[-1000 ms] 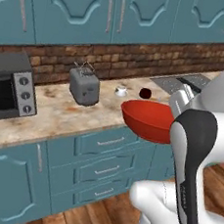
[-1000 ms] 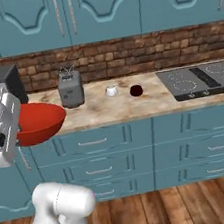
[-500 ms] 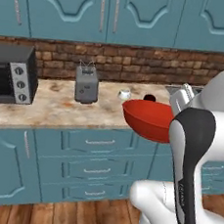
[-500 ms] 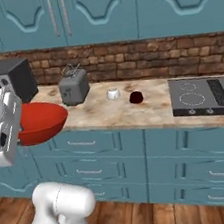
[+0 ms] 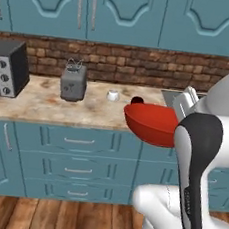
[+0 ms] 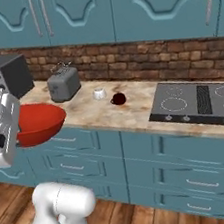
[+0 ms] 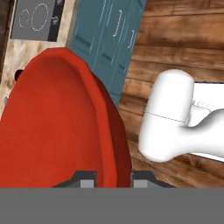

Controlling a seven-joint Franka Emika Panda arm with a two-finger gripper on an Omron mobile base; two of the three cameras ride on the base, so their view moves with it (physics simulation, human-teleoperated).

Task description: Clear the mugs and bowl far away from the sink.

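The tabletop [image 6: 134,112] runs under blue cabinets, a cooktop [image 6: 203,101] set into it at one end, a microwave [image 5: 6,69] and a toaster [image 5: 73,82] at the other. In front of it the gripper [image 7: 113,180] carries the bowl [image 5: 153,123] in the air, off the tabletop's front edge, jaws narrowed on its rim. It's a wide, shallow, glossy red bowl, empty as far as I can see. I'd say this is the carrying step, and next it needs a bare spot to set it down level. The white mug [image 6: 99,93] and the dark maroon mug [image 6: 118,99] sit close together on the tabletop between toaster and cooktop.
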